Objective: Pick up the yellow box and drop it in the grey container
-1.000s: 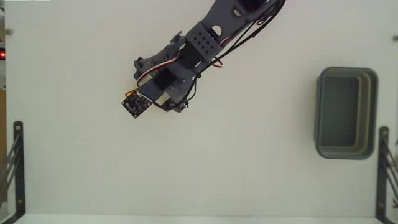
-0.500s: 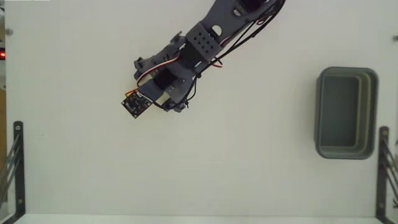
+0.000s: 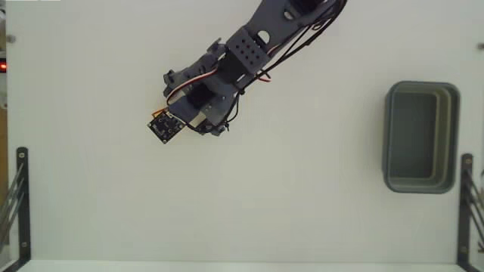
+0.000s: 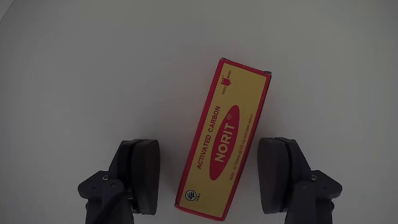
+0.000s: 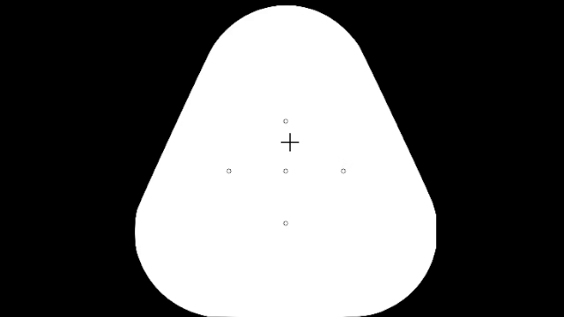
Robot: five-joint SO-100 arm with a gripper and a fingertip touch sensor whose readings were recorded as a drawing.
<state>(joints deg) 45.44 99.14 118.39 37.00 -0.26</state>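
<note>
In the wrist view the yellow box (image 4: 227, 140) lies flat on the white table, long and narrow, with a red oval label reading NORIT and red edging. It is tilted slightly to the right. My gripper (image 4: 210, 174) is open and straddles the box's near half. The left finger (image 4: 140, 174) stands a small gap away from the box and the right finger (image 4: 280, 177) sits close beside it. In the fixed view the gripper (image 3: 189, 121) is left of centre and hides the box. The grey container (image 3: 387, 140) stands far off at the right edge.
The dark arm (image 3: 249, 49) comes in from the top of the fixed view. Black metal brackets stand at the lower left (image 3: 23, 204) and lower right (image 3: 466, 204) edges. White table (image 3: 287, 196) lies between gripper and container.
</note>
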